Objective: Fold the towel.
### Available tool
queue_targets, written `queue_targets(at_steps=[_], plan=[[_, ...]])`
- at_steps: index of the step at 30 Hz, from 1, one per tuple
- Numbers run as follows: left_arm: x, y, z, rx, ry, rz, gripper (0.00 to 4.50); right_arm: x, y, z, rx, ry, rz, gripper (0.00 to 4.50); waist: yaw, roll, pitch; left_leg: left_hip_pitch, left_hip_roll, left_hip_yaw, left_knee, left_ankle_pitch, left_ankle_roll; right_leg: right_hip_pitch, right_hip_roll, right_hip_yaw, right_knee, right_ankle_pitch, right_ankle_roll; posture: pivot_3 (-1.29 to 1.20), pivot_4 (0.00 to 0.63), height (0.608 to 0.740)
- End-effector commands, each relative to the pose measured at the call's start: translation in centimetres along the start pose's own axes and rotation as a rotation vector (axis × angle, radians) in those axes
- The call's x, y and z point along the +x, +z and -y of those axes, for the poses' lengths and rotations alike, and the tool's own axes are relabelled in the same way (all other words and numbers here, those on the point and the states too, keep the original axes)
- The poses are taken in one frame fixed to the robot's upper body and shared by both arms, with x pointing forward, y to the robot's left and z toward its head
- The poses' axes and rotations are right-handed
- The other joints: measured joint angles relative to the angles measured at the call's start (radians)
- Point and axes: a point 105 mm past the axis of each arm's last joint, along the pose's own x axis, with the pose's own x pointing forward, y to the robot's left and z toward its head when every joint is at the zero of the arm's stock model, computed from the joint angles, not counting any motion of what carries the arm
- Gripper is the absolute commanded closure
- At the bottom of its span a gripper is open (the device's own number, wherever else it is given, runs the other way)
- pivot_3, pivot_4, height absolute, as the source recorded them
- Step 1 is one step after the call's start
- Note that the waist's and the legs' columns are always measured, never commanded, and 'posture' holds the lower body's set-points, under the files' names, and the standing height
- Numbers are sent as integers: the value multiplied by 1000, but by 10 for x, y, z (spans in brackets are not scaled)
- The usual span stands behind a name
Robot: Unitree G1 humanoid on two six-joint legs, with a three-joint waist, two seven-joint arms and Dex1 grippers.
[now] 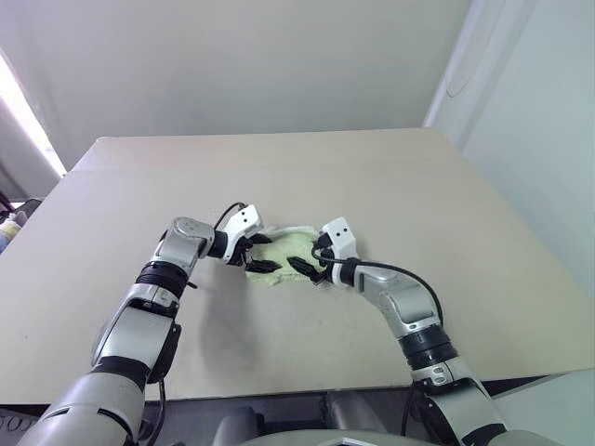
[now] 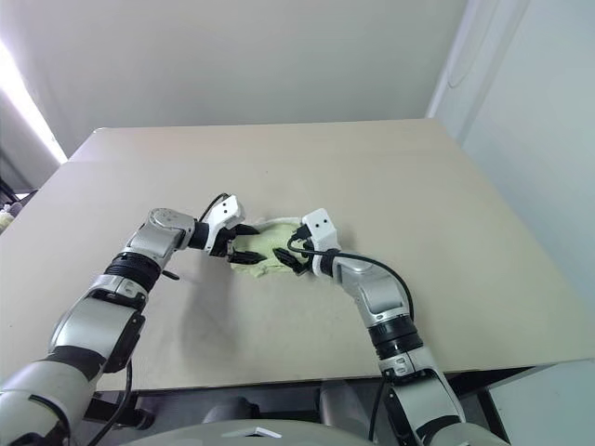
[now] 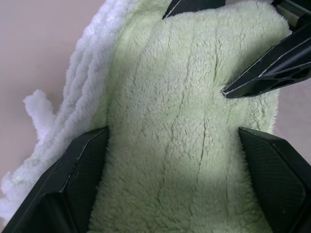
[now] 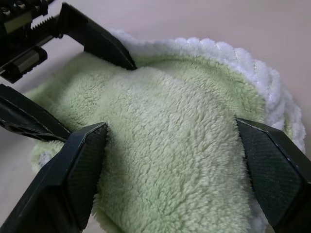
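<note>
Both open grippers, left gripper [image 1: 257, 253] and right gripper [image 1: 308, 268], press the bunched towel [image 1: 284, 249] between them, seemingly already folded.

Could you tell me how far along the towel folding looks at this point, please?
Done: the towel lies on the table as a small bundle, with several white-edged layers stacked along one side. In hand: the left gripper and right gripper rest on it from opposite sides, jaws wide open, gripping nothing. Left: probably only pressing it flat and withdrawing, unless another fold is wanted.
</note>
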Motion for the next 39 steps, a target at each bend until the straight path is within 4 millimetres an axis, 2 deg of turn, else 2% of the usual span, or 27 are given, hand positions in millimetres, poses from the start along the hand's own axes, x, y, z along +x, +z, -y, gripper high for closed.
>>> queue_targets(at_steps=[1,4,7,10,14,17,19,24,29,39], plan=[[-22,24,-3,46,-6,72,166,-12,39,-6,7,52,153,189,-3,0,0,-1,0,0,0,0,0,-1,0,0,0,0,0,0,0,712],[-43,40,-8,38,12,137,166,-25,58,-10,88,99,228,189,-5,0,1,-1,0,0,-1,0,0,-2,0,0,0,0,0,0,0,712],[-62,50,-10,25,30,170,166,-38,67,-10,168,115,237,189,-5,0,1,-1,0,-1,-1,0,0,-2,0,-1,0,0,-1,0,0,712],[-80,50,-12,10,62,178,166,-47,66,-1,321,67,230,189,-3,0,1,-1,0,-1,-1,0,0,-2,0,-1,1,-1,-1,0,0,712],[-91,40,-15,-9,119,164,133,-64,63,-18,544,155,244,94,0,1,1,-1,1,-2,-1,0,0,-2,0,-1,1,-1,-2,0,0,712],[-88,36,-14,-22,130,162,133,-64,51,-30,756,215,187,94,-1,1,1,-1,2,-2,-2,0,0,-2,0,-2,2,-1,-2,0,0,712],[-84,40,-9,-28,105,186,133,-62,40,-37,899,237,150,94,0,1,1,-1,2,-2,-2,0,0,-2,0,-2,2,-1,-3,0,0,712],[-76,51,1,-3,58,216,133,-59,25,-48,1028,245,71,94,-3,3,2,-2,4,-1,-2,0,0,-3,-1,-2,0,-1,-3,0,0,712],[-68,55,7,57,40,192,133,-46,-9,-53,1153,116,-106,94,-25,3,3,-2,4,-1,-4,0,0,-3,0,-2,-2,-1,-3,0,0,712],[-60,56,8,60,28,197,133,-33,-6,-53,1294,42,-140,94,-31,5,3,-4,5,-1,-6,0,0,-3,0,-2,-6,-2,-3,0,0,712]])
